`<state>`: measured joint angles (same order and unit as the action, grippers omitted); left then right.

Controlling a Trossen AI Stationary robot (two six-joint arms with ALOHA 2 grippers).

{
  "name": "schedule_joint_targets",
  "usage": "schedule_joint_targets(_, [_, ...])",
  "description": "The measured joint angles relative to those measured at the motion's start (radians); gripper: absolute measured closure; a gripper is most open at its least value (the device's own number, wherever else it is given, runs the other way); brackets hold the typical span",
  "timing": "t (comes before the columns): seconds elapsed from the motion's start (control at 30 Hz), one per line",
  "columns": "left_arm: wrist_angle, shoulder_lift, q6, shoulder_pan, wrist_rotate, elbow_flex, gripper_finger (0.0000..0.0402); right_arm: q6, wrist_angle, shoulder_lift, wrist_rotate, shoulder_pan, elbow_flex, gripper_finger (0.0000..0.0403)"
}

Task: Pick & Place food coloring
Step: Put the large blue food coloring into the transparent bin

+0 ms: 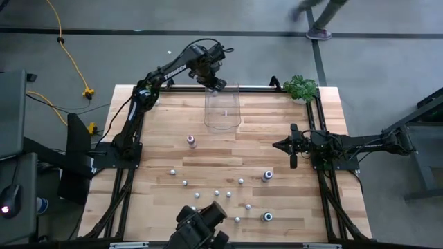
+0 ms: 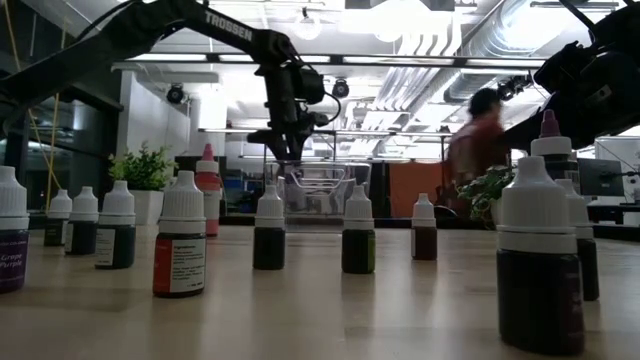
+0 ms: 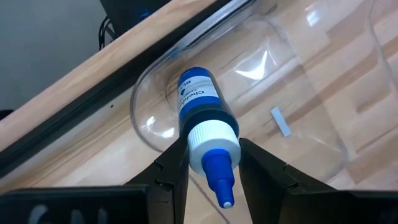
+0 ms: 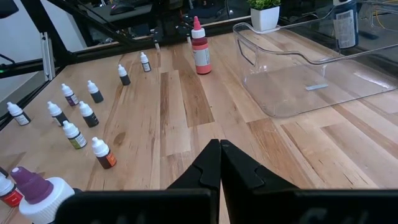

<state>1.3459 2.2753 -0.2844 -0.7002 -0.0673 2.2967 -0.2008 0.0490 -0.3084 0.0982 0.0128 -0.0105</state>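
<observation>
Blue bottle (image 3: 200,106): clamped by its white cap between the left hand's (image 3: 213,163) fingers, blue tip toward the wrist camera, body hanging over the bin.
Left hand (image 1: 215,84): hovered above the far end of the bin, at the far edge of the surface.
Bin (image 1: 222,111): clear plastic, on the wooden surface (image 1: 242,145), holding only a small grey strip (image 3: 280,121).
Other bottles (image 1: 217,193): mostly small, white-capped, stood scattered across the near half of the surface, well apart from the bin.
Pink-tipped bottle (image 1: 192,141): taller, stood alone between the scatter and the bin.
Right hand (image 1: 291,153): fingers pressed together on nothing, low over the right side of the surface.
Plant (image 1: 300,87): potted, at the far right corner.
Person (image 2: 477,135): blurred, in the room beyond.
</observation>
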Motion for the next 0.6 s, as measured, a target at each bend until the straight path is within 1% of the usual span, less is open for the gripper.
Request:
schedule_joint_targets(0.13, [0.027, 0.000, 0.000, 0.000, 0.000, 0.000, 0.0292, 0.000, 0.000, 0.000, 0.000, 0.000, 0.000, 0.0402])
schedule_joint_targets(0.47, [0.034, 0.000, -0.008, 0.005, -0.019, 0.000, 0.0292, 0.000, 0.000, 0.000, 0.000, 0.000, 0.000, 0.0402])
schedule_joint_targets(0.6, [0.032, 0.000, -0.008, 0.015, -0.009, 0.000, 0.0292, 0.000, 0.000, 0.000, 0.000, 0.000, 0.000, 0.0402])
